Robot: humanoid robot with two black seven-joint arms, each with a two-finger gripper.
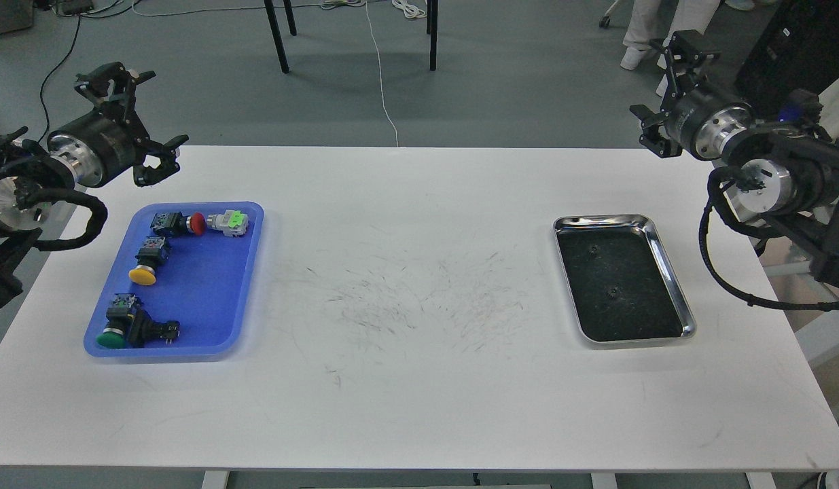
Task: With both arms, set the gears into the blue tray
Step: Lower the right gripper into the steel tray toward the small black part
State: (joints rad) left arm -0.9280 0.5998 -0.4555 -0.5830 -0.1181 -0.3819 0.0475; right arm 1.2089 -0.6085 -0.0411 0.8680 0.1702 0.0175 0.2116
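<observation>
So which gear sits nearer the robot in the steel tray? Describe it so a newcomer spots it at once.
Start at the white table and go to the shiny steel tray on its right side, the one with the dark interior. Two tiny black gears lie in it; this gear is near the middle of the tray floor. The other gear lies closer to the tray's far edge.

two tiny black gears (592,251) (614,293) lie at three o'clock; the blue tray (208,299) sits at nine o'clock.
</observation>
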